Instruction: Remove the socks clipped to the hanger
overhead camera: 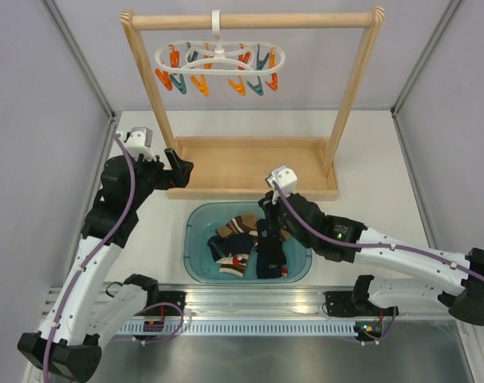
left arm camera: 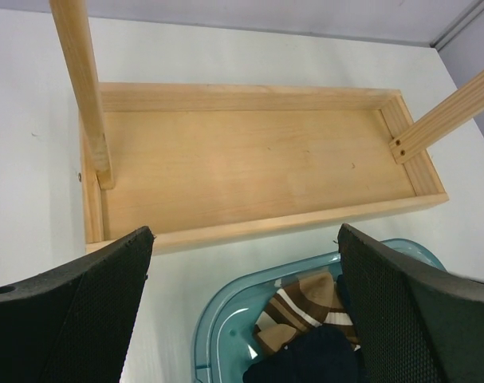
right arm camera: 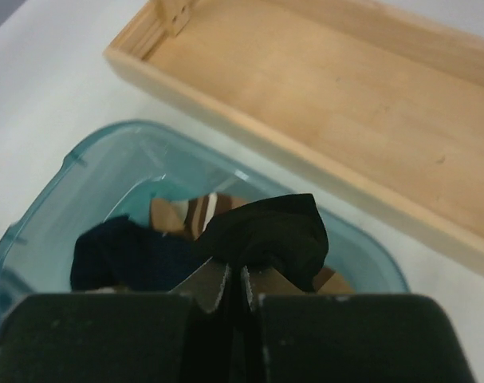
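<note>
- Dark navy fabric sits between the fingers of the right gripper (right arm camera: 234, 281). Its jaws are pressed together on one dark sock (right arm camera: 265, 235), which it holds just above the teal bin (overhead camera: 195, 254).
- The other socks (overhead camera: 235, 243), some striped brown and some dark, lie in a heap inside this bin, in front of the wooden frame (overhead camera: 352, 88).
- On the hanger (overhead camera: 218, 57) we find no sock at all. Its orange and teal pegs (overhead camera: 200, 84) dangle bare from the white ring, which hangs by its hook on the top rail of the frame.
- We judge therefore that the unclipping is done, and that only the release of this last sock into the bin is left.
- The left gripper (left arm camera: 243, 239) has its jaws spread wide and holds nothing. It hovers over the near edge of the frame's base tray (left arm camera: 249, 167), with the bin just below it in the left wrist view.
</note>
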